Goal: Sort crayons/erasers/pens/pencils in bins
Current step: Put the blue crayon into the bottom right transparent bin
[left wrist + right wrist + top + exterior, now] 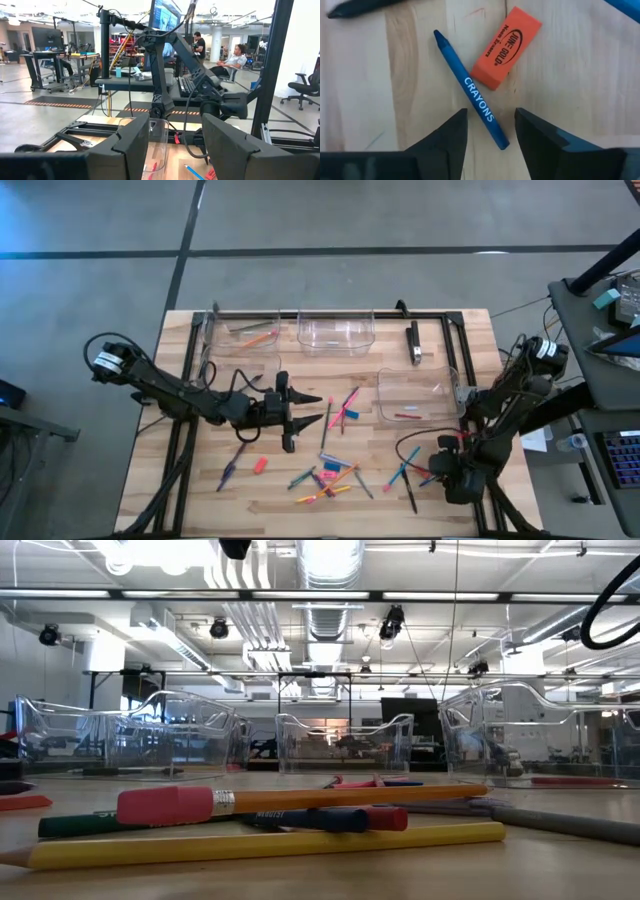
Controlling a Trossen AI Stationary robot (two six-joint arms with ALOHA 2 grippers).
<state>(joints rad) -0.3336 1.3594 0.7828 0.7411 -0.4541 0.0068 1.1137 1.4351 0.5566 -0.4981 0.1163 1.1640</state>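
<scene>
Right gripper (490, 132) jaws part-open astride blue crayon (470, 90) — ungripped; left gripper (175, 145) open.

Setting: robotics lab in an open industrial hall. Polished concrete floor (400, 220), exposed ceiling ducts (330, 570) and track lights. Wooden worktable (270, 490) in a black metal frame. Beyond it: monitors (165, 14) on stands, desks, office chairs, one person seated (235, 57), another standing.

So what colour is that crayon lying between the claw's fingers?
Blue, with white "CRAYONS" lettering. The crayon shows best in the right wrist view, beside an orange eraser.
</scene>
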